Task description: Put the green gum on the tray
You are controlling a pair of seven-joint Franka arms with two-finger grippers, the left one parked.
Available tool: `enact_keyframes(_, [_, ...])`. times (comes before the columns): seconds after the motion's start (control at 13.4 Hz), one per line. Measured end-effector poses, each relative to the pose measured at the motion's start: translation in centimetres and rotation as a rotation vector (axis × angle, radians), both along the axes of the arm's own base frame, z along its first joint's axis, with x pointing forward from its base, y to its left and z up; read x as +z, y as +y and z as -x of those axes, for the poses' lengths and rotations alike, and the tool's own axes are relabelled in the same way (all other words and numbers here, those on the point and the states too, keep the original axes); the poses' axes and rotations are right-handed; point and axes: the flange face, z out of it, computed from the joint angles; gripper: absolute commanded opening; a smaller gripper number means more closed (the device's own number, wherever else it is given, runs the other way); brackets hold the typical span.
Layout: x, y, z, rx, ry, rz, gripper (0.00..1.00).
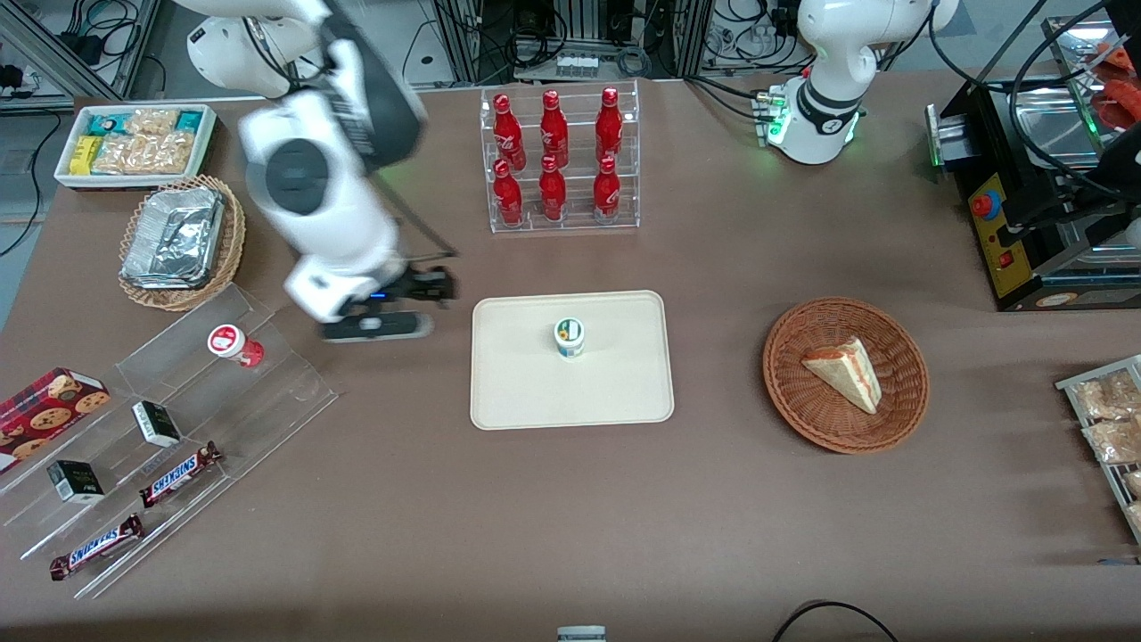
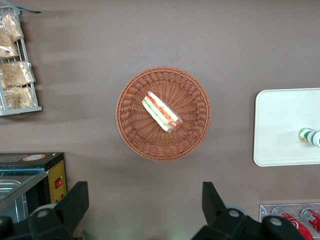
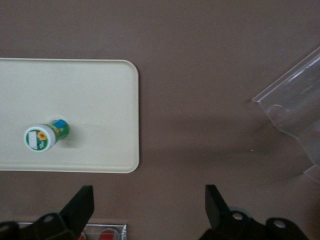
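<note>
The green gum (image 1: 570, 338) stands upright near the middle of the cream tray (image 1: 624, 392). The right wrist view shows the gum (image 3: 46, 136) on the tray (image 3: 100, 100), and the left wrist view shows the gum (image 2: 310, 136) at the frame's edge on the tray (image 2: 280, 125). My gripper (image 1: 392, 312) hovers over bare table beside the tray, toward the working arm's end. It is open (image 3: 149, 200), with nothing between its fingers (image 3: 82, 202), well apart from the gum.
A red-lidded bottle (image 1: 233, 343) stands on the clear acrylic stand (image 1: 178, 419) with Snickers bars and small boxes. A rack of red bottles (image 1: 557, 160) sits farther from the front camera than the tray. A wicker basket with a sandwich (image 1: 845, 374) lies toward the parked arm's end.
</note>
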Motion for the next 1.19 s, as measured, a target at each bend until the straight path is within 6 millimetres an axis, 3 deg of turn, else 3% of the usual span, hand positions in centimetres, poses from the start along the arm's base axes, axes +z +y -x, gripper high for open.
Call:
enact_keyframes(0.3, [3.9, -12.7, -1.1, 0.043, 0.037, -0.031, 0.99])
enact_keyframes(0.52, [5.5, -20.0, -0.9, 0.052, 0.034, -0.055, 0.99])
enact_keyframes(0.75, [7.0, -24.6, -0.3, 0.027, 0.018, -0.065, 0.99])
enact_keyframes(1.04, [9.0, -29.0, 0.6, 0.033, -0.005, -0.075, 0.99])
enact_keyframes(1.19, [9.4, -30.0, 0.8, 0.026, -0.001, -0.077, 0.99])
